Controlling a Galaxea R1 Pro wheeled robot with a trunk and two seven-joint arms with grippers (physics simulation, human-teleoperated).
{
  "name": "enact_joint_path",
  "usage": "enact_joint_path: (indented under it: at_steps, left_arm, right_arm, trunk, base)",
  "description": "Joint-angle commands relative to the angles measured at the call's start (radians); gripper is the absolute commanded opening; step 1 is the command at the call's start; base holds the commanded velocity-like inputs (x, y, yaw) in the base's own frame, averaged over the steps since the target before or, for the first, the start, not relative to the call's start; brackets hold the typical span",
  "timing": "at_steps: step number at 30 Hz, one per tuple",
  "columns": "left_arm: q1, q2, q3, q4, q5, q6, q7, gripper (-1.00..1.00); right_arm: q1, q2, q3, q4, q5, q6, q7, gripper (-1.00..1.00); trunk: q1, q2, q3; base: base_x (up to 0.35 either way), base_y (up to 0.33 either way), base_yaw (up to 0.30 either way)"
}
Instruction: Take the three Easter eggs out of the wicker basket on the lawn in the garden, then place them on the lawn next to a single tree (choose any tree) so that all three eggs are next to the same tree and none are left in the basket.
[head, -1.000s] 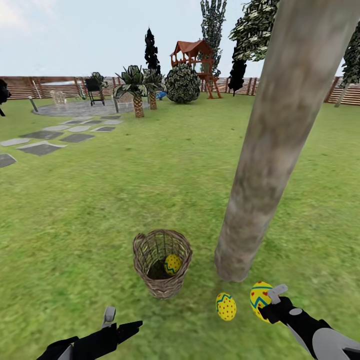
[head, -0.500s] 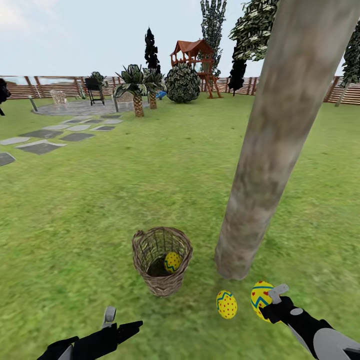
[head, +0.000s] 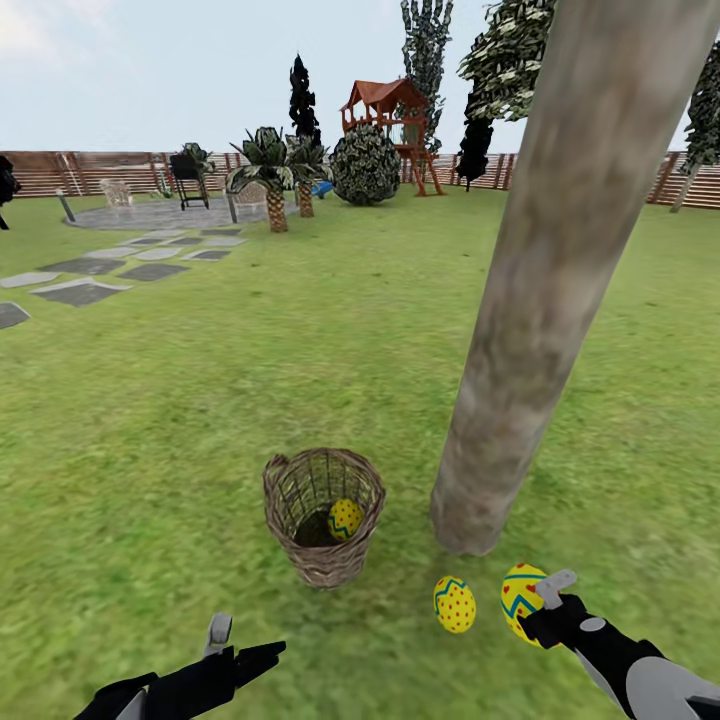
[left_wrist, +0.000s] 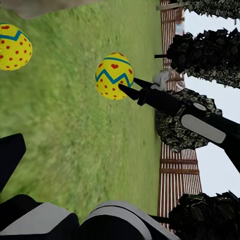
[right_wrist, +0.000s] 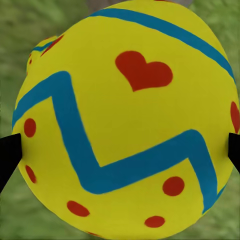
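My right gripper (head: 532, 606) has barely moved, still clamped on the second egg (head: 520, 596) at the tree's (head: 520, 330) five o'clock (left gripper (head: 240, 650) apart); the last egg (head: 345, 519) waits in the basket (head: 325, 565).

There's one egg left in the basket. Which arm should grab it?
Probably the left gripper: it is open, holds nothing and sits nearer the basket. The right gripper is by the tree, around an egg.
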Motion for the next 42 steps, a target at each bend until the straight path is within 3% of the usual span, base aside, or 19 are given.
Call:
enact_joint_path:
  at_steps: [1, 42]
  left_arm:
    - [-0.001, 0.001, -0.006, 0.000, 0.009, 0.011, -0.001, 1.00]
    - [-0.001, 0.002, -0.006, 0.000, 0.010, 0.011, -0.005, 1.00]
  right_arm:
    - [-0.001, 0.000, -0.009, 0.001, 0.007, -0.003, 0.004, -1.00]
    - [0.001, 0.000, -0.010, 0.031, 0.005, 0.003, 0.005, -1.00]
  trunk:
    - [0.004, -0.008, -0.004]
    - [0.161, -0.295, -0.133]
  base:
    - [0.000, 0.000, 0.000]
    - [0.000, 0.000, 0.000]
